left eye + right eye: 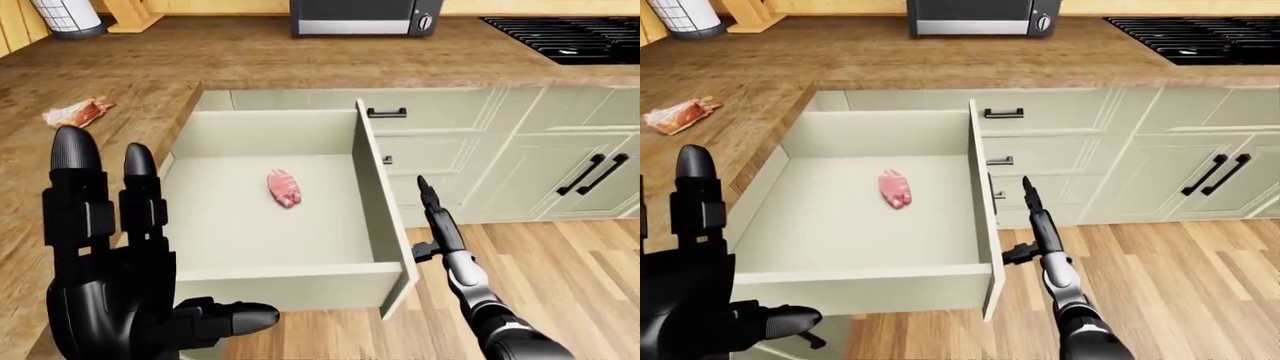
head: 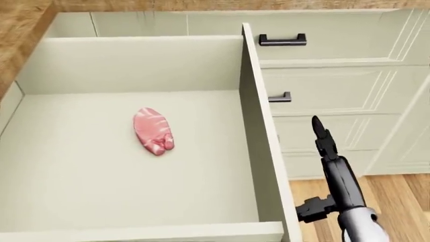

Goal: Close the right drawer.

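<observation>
Closing has not begun: the drawer (image 1: pixel 300 281) stands fully out, raw meat (image 1: pixel 284 187) inside. Left hand (image 1: pixel 110 277) spread near its front; right hand (image 1: pixel 440 221) flat, fingers together, beside it. Next, push the front panel inward.

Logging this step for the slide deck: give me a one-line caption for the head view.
Open drawer holding a pink piece of raw meat, right hand extended just beside its side wall.

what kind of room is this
Most likely a kitchen, in simulation: a wooden countertop carries a microwave and a black stove, with pale green cabinets below. An open drawer holds a piece of raw meat.
</observation>
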### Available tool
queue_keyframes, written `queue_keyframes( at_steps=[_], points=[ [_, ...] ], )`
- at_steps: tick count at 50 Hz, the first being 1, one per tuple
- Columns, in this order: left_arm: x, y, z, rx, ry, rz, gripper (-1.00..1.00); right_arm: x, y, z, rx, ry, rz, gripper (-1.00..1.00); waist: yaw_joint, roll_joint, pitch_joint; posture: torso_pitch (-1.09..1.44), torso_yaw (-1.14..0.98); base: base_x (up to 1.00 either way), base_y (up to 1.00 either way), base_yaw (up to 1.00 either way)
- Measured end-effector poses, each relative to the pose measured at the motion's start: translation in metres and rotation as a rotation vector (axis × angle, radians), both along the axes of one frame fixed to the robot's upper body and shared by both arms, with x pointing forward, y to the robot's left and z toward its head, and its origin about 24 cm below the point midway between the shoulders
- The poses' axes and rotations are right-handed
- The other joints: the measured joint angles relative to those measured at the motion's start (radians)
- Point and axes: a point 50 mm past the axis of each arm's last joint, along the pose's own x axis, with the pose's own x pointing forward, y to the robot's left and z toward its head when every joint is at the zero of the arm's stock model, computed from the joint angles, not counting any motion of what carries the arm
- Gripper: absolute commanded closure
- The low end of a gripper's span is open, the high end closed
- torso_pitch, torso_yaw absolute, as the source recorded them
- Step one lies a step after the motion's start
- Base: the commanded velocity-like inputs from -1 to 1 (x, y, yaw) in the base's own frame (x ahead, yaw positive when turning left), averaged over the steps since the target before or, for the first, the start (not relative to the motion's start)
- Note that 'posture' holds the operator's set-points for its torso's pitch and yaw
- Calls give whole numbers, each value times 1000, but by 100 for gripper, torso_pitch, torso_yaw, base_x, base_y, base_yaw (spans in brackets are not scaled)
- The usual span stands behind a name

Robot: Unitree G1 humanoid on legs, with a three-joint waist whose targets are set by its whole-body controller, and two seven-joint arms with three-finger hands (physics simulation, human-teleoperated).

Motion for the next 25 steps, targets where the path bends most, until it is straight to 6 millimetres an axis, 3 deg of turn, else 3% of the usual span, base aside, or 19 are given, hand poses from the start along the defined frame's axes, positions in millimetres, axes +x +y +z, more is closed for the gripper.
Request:
queue_keyframes(
  at_steps=[25],
  points=[
    [2,2,0,-5,11,12,-100,15,23,8,-74,25,109,-100,-4,1,2,0,0,0,0,0]
  ],
)
